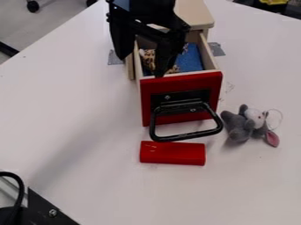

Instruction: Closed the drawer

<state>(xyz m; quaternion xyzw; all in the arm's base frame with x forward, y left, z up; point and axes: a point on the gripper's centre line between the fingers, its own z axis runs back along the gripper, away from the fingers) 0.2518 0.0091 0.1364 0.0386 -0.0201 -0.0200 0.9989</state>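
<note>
The black gripper hangs over the drawer's left side, its fingers spread apart. One fingertip is left of the drawer, while the other is over its interior, close behind the red front. The drawer stands pulled out of the wooden cabinet, with a black loop handle on its red front. Inside lie a leopard-print item and something blue, both partly hidden by the gripper.
A red block lies just in front of the drawer's handle. To the right is a grey plush toy with pink ears. Grey tape is stuck beside the cabinet. Black equipment occupies the lower left corner.
</note>
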